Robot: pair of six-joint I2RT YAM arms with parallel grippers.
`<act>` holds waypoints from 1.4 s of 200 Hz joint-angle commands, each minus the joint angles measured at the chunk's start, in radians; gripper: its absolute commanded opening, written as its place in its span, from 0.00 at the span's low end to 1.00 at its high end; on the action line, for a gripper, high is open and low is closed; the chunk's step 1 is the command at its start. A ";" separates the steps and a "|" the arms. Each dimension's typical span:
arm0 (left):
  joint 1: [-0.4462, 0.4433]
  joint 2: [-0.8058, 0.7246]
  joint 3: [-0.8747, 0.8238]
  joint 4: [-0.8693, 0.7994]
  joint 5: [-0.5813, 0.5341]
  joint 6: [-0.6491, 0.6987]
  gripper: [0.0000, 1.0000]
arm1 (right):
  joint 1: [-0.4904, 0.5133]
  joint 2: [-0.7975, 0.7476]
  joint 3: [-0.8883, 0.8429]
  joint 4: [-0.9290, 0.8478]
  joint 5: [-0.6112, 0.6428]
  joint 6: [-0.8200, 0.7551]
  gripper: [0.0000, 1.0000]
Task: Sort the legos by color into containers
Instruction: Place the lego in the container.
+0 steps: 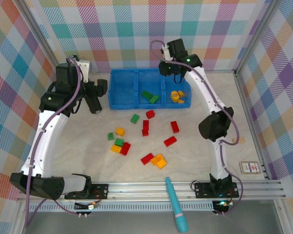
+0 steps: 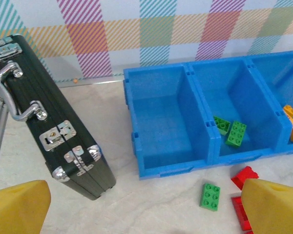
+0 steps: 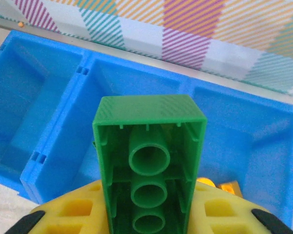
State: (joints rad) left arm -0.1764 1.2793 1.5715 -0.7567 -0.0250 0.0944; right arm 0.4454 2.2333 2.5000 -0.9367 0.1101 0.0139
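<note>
A teal pen-like tool [image 1: 176, 206] lies across the metal rail [image 1: 136, 187] at the near edge of the pale marbled table [image 1: 200, 117]. A small card [image 1: 249, 167] sits close to the right wall, with a tan block [image 1: 234, 141] a little beyond it. The left wrist view has a long black case [image 2: 53, 122] with silver clasps and a handle, set at a slant before the plaid wall [image 2: 136, 29]
</note>
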 commanded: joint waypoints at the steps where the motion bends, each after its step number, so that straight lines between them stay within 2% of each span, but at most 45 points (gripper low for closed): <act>1: -0.011 -0.025 -0.005 0.030 -0.063 -0.009 1.00 | 0.036 0.057 0.058 0.025 -0.026 -0.063 0.28; 27: -0.011 -0.057 -0.080 0.112 -0.072 -0.027 1.00 | 0.078 0.121 0.050 0.031 -0.001 -0.096 0.28; 67: -0.012 -0.075 -0.097 0.120 -0.048 -0.010 1.00 | 0.122 0.197 0.007 0.047 0.019 -0.140 0.28; 122: -0.012 -0.092 -0.082 0.077 -0.007 -0.005 1.00 | 0.135 0.259 -0.037 0.047 0.063 -0.153 0.29; 143: -0.014 -0.074 -0.068 0.032 0.055 0.039 1.00 | 0.134 0.256 -0.082 0.059 0.059 -0.154 0.29; 185: -0.027 -0.038 -0.059 -0.023 0.006 -0.023 1.00 | 0.134 0.244 -0.144 0.083 0.062 -0.162 0.31; 206: -0.057 -0.017 -0.062 -0.053 -0.014 -0.034 1.00 | 0.134 0.231 -0.167 0.089 0.060 -0.175 0.32; 233: -0.142 0.009 -0.081 -0.075 -0.084 -0.053 1.00 | 0.134 0.198 -0.179 0.093 0.062 -0.187 0.36; 280: -0.261 0.023 -0.208 -0.040 -0.065 -0.204 0.99 | 0.134 0.124 -0.142 0.058 0.041 -0.177 0.47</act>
State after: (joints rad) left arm -0.3981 1.3018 1.4357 -0.8009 -0.0891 -0.0036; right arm 0.5812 2.4626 2.3215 -0.8570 0.1642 -0.1532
